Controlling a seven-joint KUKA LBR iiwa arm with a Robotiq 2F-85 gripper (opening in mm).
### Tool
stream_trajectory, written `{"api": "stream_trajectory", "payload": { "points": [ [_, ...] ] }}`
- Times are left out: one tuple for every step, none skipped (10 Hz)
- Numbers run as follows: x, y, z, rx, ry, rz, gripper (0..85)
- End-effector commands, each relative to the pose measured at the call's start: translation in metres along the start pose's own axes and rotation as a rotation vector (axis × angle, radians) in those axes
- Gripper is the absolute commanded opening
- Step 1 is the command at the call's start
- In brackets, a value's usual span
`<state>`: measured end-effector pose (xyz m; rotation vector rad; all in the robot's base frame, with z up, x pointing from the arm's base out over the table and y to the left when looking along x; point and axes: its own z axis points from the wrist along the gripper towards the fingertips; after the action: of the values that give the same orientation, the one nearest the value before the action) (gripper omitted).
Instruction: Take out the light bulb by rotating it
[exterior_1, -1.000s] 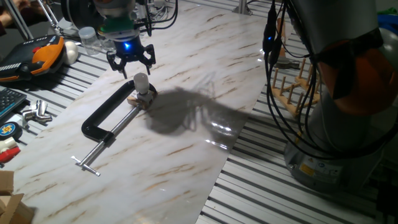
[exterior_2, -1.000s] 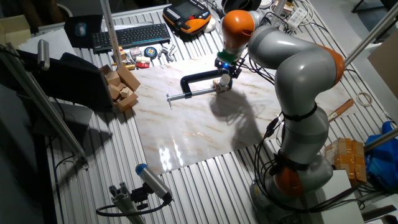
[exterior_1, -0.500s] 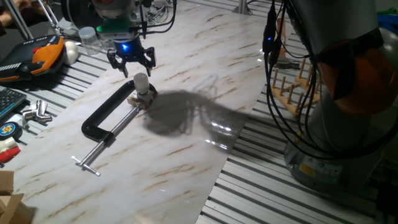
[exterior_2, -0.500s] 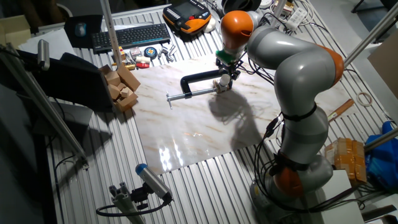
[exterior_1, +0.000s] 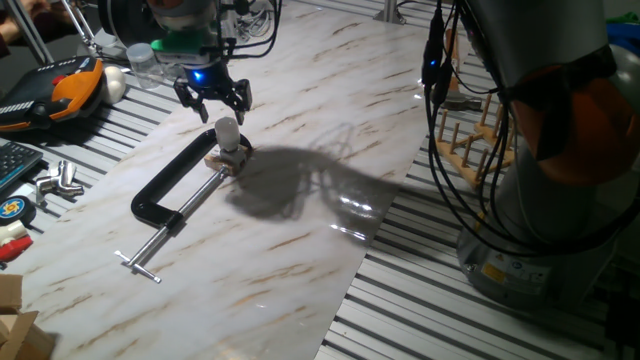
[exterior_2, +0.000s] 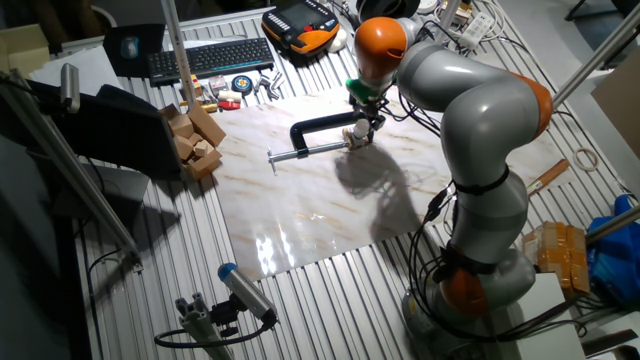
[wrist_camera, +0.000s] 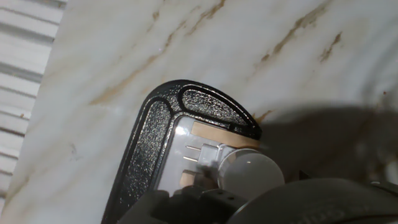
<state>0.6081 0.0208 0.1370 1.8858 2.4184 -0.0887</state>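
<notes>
One light bulb (exterior_1: 227, 130) stands in one wooden block (exterior_1: 229, 160), gripped by one black C-clamp (exterior_1: 165, 190). One gripper (exterior_1: 212, 103) hangs over that clamp. Left of the clamp, I count one keyboard (exterior_2: 210, 56), one orange-and-black pendant (exterior_1: 62, 90), and a cluster of wooden blocks (exterior_2: 193, 139), several, exact number hard to tell. One marble board (exterior_1: 300, 220) sits under the clamp.

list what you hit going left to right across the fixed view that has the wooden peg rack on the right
orange and black pendant → black C-clamp → light bulb, with the gripper poised above it → wooden peg rack → robot base
</notes>
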Motion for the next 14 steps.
{"api": "stream_trajectory", "payload": {
  "points": [
    [0.0000, -0.0001, 0.0001, 0.127, 0.000, 1.348, 68.0],
    [-0.0001, -0.0001, 0.0005, 0.127, 0.006, 1.346, 68.0],
    [-0.0002, -0.0002, 0.0010, 0.129, 0.010, 1.344, 68.0],
    [-0.0003, -0.0001, 0.0011, 0.130, 0.016, 1.342, 68.0],
    [-0.0004, 0.0000, 0.0014, 0.130, 0.021, 1.344, 68.0],
    [-0.0004, 0.0001, 0.0019, 0.134, 0.028, 1.350, 68.0],
    [-0.0004, 0.0000, 0.0020, 0.136, 0.030, 1.362, 85.0],
    [-0.0005, 0.0000, 0.0021, 0.136, 0.031, 1.365, 85.0],
    [-0.0006, -0.0001, 0.0020, 0.139, 0.032, 1.366, 85.0],
    [-0.0005, -0.0002, 0.0019, 0.141, 0.033, 1.367, 85.0],
    [-0.0005, -0.0002, 0.0018, 0.143, 0.034, 1.367, 85.0],
    [-0.0005, -0.0002, 0.0017, 0.145, 0.033, 1.367, 85.0],
    [-0.0004, -0.0001, 0.0016, 0.147, 0.030, 1.367, 85.0],
    [-0.0004, -0.0001, 0.0017, 0.148, 0.029, 1.367, 85.0]
  ]
}}
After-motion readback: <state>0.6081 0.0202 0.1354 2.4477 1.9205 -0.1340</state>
